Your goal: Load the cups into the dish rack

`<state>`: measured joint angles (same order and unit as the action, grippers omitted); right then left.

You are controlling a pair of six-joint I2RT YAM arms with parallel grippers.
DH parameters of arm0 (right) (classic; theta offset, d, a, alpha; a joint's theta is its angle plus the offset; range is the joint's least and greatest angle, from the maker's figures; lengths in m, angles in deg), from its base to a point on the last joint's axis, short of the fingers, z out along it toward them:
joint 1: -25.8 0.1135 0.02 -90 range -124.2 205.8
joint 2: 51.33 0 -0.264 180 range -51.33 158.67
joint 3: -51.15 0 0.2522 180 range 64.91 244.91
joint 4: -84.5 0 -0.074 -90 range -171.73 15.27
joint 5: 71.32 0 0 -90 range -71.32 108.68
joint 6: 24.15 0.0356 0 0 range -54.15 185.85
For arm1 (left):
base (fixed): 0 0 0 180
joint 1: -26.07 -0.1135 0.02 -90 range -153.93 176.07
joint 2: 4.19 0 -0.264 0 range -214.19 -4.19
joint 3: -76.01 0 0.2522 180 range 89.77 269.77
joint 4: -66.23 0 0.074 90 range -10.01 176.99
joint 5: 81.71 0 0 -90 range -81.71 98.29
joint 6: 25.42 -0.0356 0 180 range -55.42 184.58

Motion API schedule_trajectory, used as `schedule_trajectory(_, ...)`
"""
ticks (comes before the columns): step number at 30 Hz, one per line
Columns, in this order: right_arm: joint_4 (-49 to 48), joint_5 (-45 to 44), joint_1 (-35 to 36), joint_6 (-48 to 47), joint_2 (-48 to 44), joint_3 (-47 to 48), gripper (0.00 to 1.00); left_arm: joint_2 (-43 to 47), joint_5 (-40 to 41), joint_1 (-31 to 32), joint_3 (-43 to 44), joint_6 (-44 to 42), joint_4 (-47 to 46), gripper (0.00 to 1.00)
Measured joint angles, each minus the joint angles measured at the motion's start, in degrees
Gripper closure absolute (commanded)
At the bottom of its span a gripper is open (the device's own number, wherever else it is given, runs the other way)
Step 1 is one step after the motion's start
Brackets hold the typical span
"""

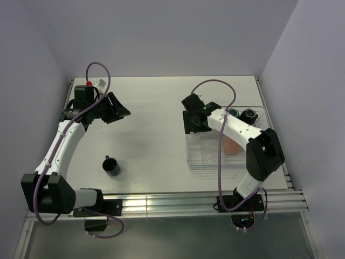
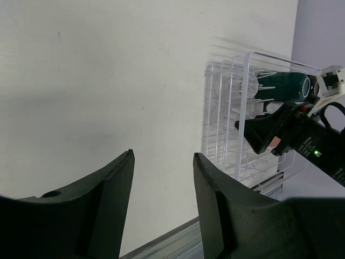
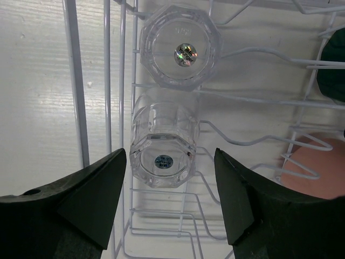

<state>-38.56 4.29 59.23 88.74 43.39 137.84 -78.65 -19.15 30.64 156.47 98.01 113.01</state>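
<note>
Right wrist view: right gripper [image 3: 170, 162] spread apart over a glass [image 3: 161, 137] in the rack [image 3: 73, 81] (seemingly not touching); left gripper [image 2: 163, 162] likewise spread, empty.

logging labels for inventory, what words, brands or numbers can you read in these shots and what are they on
No text is readable in any view.
Shiny round sticker on the base of the upper glass tumbler: print too small to read.
Blue round sticker on the base of the lower glass tumbler: print too blurred to read.
</note>
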Motion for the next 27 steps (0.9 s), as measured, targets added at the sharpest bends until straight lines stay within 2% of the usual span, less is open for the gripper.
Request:
schedule_trajectory(4, 0.13, -0.15, 0.2, 0.02, -0.22, 0.66, 0.29, 2.36, 2.08, 0.0, -1.29, -0.17, 1.2, 0.46)
schedule_trajectory(9, 0.15, -0.17, 0.44, 0.2, -0.55, 0.63, 0.43, 4.37, 3.45, 0.0, -2.82, -0.39, 2.49, 0.47)
schedule_trajectory(27, 0.17, -0.11, 0.83, 0.37, -1.38, 0.55, 0.47, 4.48, 3.98, 0.0, -3.48, -0.9, 3.56, 0.47)
